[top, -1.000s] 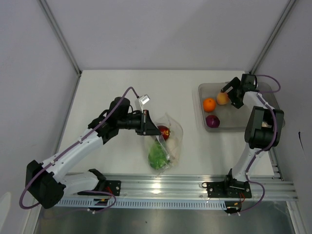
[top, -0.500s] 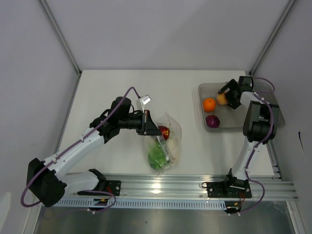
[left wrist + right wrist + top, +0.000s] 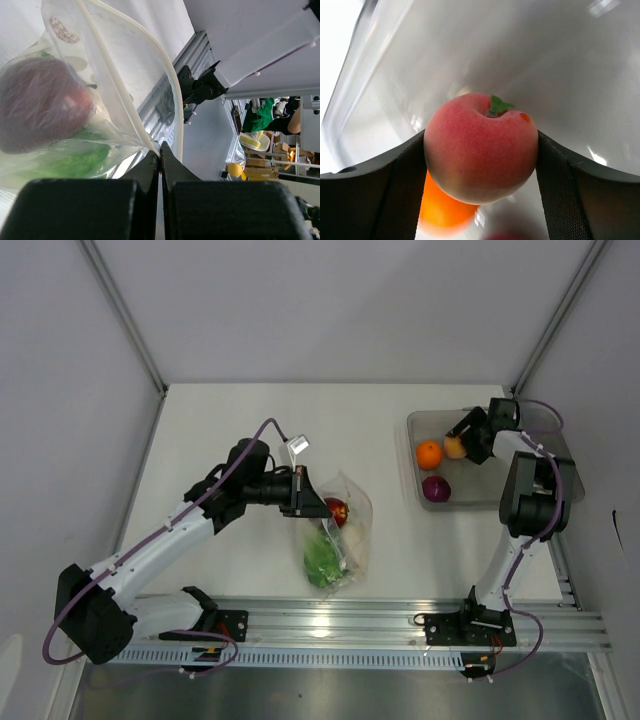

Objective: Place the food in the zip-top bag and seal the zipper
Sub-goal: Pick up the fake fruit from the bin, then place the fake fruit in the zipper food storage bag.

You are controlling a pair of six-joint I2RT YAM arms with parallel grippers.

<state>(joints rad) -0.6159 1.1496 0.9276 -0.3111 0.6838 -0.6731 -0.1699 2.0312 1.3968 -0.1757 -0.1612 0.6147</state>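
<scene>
Table (image 3: pixel 250 420): white, matt top.
Walls (image 3: pixel 330 300): plain pale grey panels on three sides.
Corner posts (image 3: pixel 125 315): two slim metal struts at the far corners.
Rail (image 3: pixel 330 620): ribbed aluminium along the near edge, with glare.
Lighting: even, soft.

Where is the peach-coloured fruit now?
The peach-coloured fruit sits in the clear tray at the top view's far right, between the fingers of the right gripper, beside the orange.

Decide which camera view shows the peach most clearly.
Right wrist view: the peach fills the frame, green stem leaf sharp. Top external shows only a small blob in the tray; left wrist misses it.
</scene>
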